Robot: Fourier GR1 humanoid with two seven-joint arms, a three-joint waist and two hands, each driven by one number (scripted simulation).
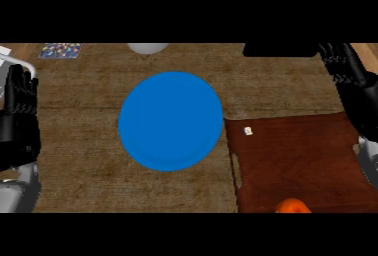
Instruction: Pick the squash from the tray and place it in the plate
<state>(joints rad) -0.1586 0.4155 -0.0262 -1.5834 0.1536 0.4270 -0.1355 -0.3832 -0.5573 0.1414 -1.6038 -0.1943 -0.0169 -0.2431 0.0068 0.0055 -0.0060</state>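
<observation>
Counter top as I see it from the head view.
I have a brown woven-looking counter [81, 150] carrying a blue plate [170, 121] at centre and a dark brown tray [299, 160] touching its right edge; a pale round object [146, 48] and a patterned item [61, 50] sit at the far edge.

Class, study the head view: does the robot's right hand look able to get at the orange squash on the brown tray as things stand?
Probably yes. The right robot hand is open beside the tray, and nothing lies between it and the squash at the tray's near edge.
</observation>
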